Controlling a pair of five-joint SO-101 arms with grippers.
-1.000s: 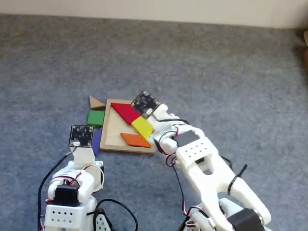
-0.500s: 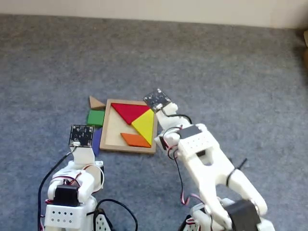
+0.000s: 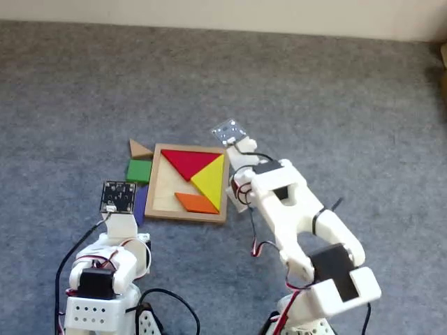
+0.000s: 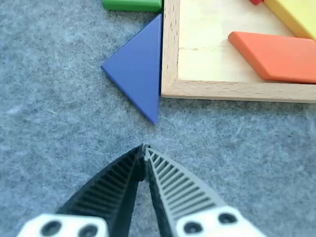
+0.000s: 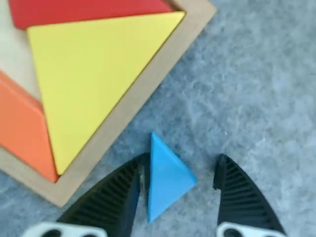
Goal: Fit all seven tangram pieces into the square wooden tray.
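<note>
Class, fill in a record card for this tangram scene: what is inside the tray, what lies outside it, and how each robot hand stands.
Inside the tray: red triangle, yellow triangle, orange parallelogram
Outside it: green square, tan triangle, dark blue triangle against the tray's side, light blue triangle
Left hand: shut, empty, pointing at the dark blue triangle
Right hand: open, straddling the light blue triangle
Pieces left to fit: four

Grey carpet (image 3: 335, 91) runs up to a pale wall (image 3: 279, 14)
</note>
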